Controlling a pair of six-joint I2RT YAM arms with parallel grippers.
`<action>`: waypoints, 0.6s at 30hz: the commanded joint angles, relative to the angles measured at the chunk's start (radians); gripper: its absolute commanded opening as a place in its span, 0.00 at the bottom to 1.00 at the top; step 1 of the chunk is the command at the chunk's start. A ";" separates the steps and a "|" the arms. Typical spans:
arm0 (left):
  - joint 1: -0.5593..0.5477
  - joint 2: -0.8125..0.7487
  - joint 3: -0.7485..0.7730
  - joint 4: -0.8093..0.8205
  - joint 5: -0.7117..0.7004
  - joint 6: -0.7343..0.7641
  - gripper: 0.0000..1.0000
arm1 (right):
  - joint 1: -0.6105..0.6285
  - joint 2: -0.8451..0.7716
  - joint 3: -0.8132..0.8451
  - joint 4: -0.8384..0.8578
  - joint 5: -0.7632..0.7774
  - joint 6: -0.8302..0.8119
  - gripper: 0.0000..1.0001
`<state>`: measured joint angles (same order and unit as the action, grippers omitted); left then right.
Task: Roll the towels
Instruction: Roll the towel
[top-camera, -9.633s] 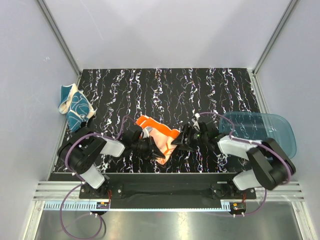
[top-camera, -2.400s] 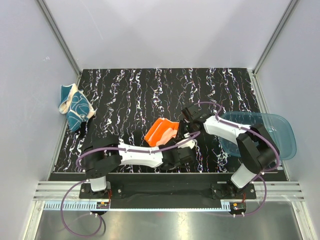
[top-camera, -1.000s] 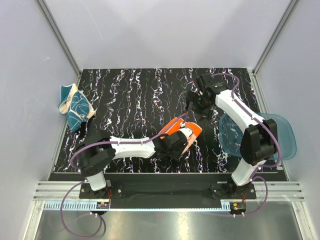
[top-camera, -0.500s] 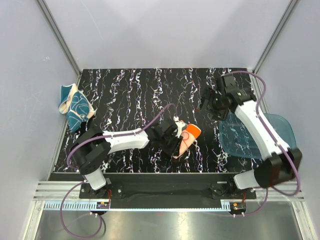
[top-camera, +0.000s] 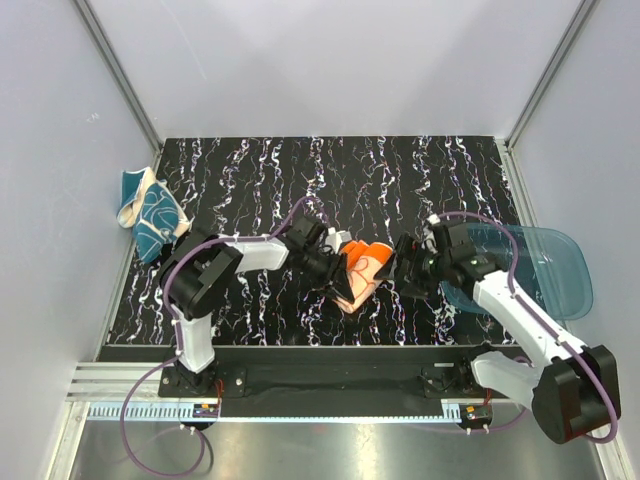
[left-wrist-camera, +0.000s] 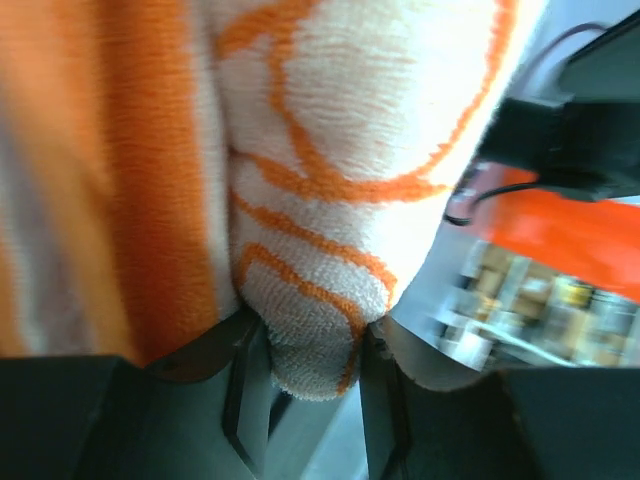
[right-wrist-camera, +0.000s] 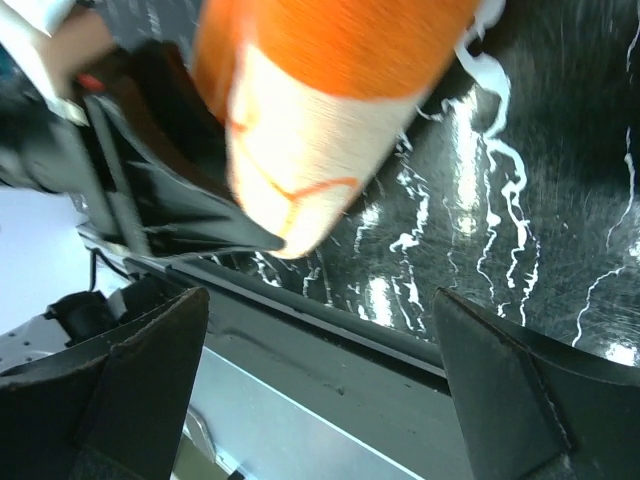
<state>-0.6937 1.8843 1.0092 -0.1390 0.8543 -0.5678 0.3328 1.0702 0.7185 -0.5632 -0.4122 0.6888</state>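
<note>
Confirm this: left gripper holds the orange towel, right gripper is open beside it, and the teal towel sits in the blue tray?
No. The teal towel is not in the blue tray; the top external view shows it crumpled at the left edge of the table. The left gripper does hold the orange towel, the right gripper open beside it.

A black tabletop (top-camera: 300, 170) veined with white stands enclosed by plain pale grey walls (top-camera: 320, 60). Slanted aluminium posts (top-camera: 118, 75) rise from its far corners; a ribbed metal rail (top-camera: 110, 383) borders its near edge.

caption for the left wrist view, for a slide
Left hand clamped on the bundled orange and peach towel, seen close up.
</note>
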 joint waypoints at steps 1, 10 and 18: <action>0.033 0.062 0.002 0.004 0.089 -0.080 0.08 | 0.031 -0.009 -0.047 0.147 -0.011 0.057 1.00; 0.051 0.128 0.074 -0.117 0.094 -0.008 0.13 | 0.117 0.181 -0.073 0.333 0.084 0.126 1.00; 0.051 0.160 0.101 -0.171 0.081 0.039 0.17 | 0.121 0.315 -0.016 0.312 0.217 0.156 0.97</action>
<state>-0.6460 1.9987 1.1046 -0.2363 1.0023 -0.5591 0.4473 1.3571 0.6598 -0.2966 -0.2886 0.8173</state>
